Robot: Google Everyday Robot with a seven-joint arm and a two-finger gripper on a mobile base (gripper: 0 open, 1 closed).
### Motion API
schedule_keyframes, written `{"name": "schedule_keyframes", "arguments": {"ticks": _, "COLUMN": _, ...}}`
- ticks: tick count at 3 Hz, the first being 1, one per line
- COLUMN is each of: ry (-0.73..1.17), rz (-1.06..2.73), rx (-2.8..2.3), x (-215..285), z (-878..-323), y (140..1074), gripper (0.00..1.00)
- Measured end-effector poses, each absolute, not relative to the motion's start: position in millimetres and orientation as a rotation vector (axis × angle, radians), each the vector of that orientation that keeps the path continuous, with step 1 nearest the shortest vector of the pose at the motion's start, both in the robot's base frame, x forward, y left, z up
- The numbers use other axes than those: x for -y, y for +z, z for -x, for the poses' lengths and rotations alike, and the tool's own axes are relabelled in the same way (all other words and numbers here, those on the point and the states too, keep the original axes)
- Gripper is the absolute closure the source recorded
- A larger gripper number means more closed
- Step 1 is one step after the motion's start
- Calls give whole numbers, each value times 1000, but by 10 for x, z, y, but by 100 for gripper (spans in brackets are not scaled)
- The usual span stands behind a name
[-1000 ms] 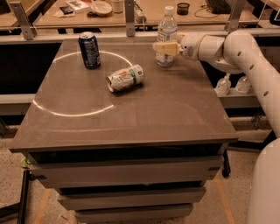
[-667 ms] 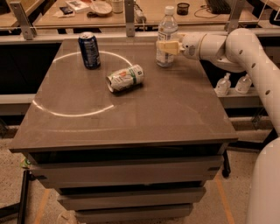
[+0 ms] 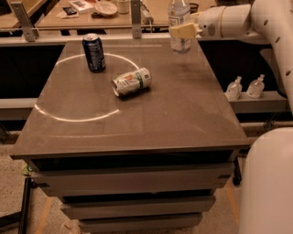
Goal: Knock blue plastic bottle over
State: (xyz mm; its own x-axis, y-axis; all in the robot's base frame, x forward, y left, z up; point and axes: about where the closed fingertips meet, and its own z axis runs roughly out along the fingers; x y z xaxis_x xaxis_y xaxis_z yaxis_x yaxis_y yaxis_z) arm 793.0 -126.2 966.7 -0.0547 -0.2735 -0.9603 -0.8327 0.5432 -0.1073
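Status: blue plastic bottle stands upright near the far edge of the table. My gripper is against its middle; it's pinching. Risks:
- Contact this low may slide it, not tip it.
- Pushed away, it drops off the back.
- Toppled sideways, it could roll into the tipped can.

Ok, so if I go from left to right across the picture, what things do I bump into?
Blue soda can → tipped-over can → blue plastic bottle, with the claw right at it, reaching in from the right → first little pump bottle → second little pump bottle.
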Motion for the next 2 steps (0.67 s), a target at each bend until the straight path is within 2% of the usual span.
{"name": "schedule_keyframes", "arguments": {"ticks": 2, "ry": 369, "rz": 1370, "rx": -1718, "x": 1334, "z": -7500, "y": 9806, "gripper": 100}}
